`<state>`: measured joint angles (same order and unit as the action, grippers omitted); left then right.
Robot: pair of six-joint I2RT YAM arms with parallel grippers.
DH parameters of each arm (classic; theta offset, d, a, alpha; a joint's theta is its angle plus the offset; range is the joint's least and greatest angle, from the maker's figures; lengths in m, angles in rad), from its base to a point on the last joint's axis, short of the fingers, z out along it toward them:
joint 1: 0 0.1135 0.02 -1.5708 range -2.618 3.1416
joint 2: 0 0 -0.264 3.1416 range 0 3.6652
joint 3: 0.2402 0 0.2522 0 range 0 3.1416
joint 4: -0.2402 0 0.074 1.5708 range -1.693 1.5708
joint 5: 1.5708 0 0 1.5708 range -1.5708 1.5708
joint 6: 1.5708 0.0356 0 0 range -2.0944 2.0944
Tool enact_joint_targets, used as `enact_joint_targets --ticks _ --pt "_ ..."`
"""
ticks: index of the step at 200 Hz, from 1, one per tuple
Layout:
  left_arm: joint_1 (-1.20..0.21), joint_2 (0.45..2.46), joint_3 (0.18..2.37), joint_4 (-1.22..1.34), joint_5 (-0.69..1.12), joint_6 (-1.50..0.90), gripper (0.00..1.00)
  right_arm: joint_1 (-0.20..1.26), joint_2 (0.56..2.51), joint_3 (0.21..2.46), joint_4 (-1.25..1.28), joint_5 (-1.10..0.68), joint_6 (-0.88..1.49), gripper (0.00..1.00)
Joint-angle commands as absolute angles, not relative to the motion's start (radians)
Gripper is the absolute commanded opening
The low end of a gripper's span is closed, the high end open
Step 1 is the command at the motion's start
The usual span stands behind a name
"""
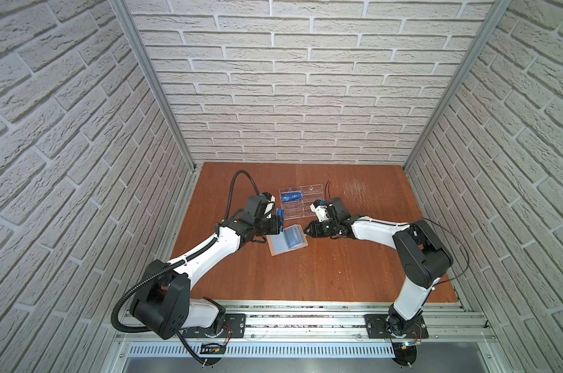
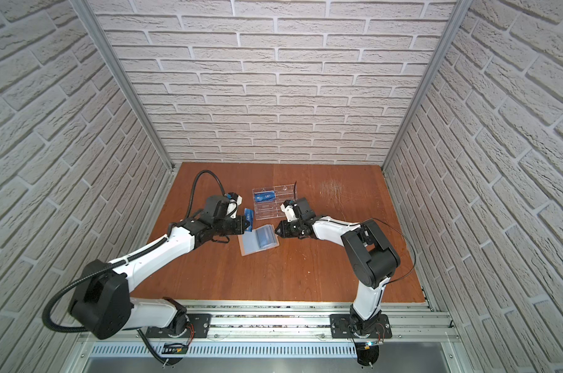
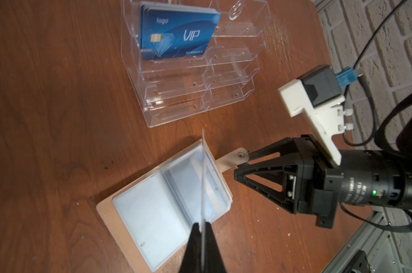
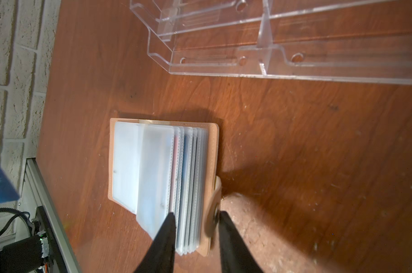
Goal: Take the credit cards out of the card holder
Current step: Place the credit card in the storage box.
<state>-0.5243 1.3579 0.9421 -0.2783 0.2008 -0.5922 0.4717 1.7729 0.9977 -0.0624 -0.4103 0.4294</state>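
Left hand [image 3: 203,228] clamped on one credit card [image 3: 203,175], edge-up and clear of the card holder [image 1: 278,247], likely bound for the clear rack [image 1: 307,195]. Card holder lies open on the bench [image 1: 306,274]. Right hand [image 4: 198,216] part-open, jaws straddling its strap-side pages, probably to pin it for the next pull.

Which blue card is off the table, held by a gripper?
The card pinched by the left gripper, lifted near the open card holder. The other cards stand in the clear rack; blue shows inside a sleeve.
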Motion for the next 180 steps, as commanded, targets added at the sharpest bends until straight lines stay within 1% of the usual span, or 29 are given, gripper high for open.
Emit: enact_joint_targets --ticks 1,5,8,12,23,30,39,44,68,85,100,139,180 --pt "-0.526 1.351 1.032 -0.419 0.118 -0.474 0.0 0.479 1.701 0.969 -0.046 -0.385 0.417 0.42" --pt "-0.526 1.357 1.047 -0.428 0.118 -0.456 0.0 0.479 1.691 0.963 -0.046 -0.379 0.417 0.45" --pt "-0.526 1.361 1.058 -0.435 0.118 -0.442 0.0 0.479 1.684 0.96 -0.046 -0.371 0.418 0.51" --pt "-0.526 1.366 1.072 -0.443 0.116 -0.426 0.0 0.479 1.673 0.954 -0.046 -0.362 0.418 0.55" --pt "-0.526 1.38 1.113 -0.473 0.105 -0.367 0.0 0.477 1.647 0.941 -0.046 -0.343 0.417 0.6" --pt "-0.525 1.389 1.135 -0.487 0.097 -0.325 0.0 0.477 1.629 0.935 -0.046 -0.335 0.416 0.65" --pt "-0.525 1.399 1.162 -0.505 0.081 -0.267 0.0 0.476 1.609 0.926 -0.047 -0.322 0.415 0.79" --pt "-0.525 1.407 1.177 -0.517 0.065 -0.236 0.0 0.474 1.599 0.921 -0.049 -0.315 0.416 0.84" --pt "-0.517 1.45 1.253 -0.554 0.028 -0.062 0.0 0.464 1.551 0.902 -0.05 -0.298 0.418 0.96" --pt "-0.503 1.492 1.299 -0.558 0.016 0.042 0.0 0.455 1.518 0.885 -0.048 -0.28 0.42 0.98" --pt "-0.494 1.528 1.335 -0.558 0.026 0.144 0.0 0.447 1.482 0.871 -0.048 -0.252 0.418 0.99" --pt "-0.488 1.64 1.417 -0.532 -0.014 0.389 0.0 0.436 1.379 0.823 -0.034 -0.177 0.411 0.99" --pt "-0.488 1.777 1.567 -0.571 0.055 0.51 0.0 0.419 1.294 0.778 -0.005 -0.124 0.413 1.0"
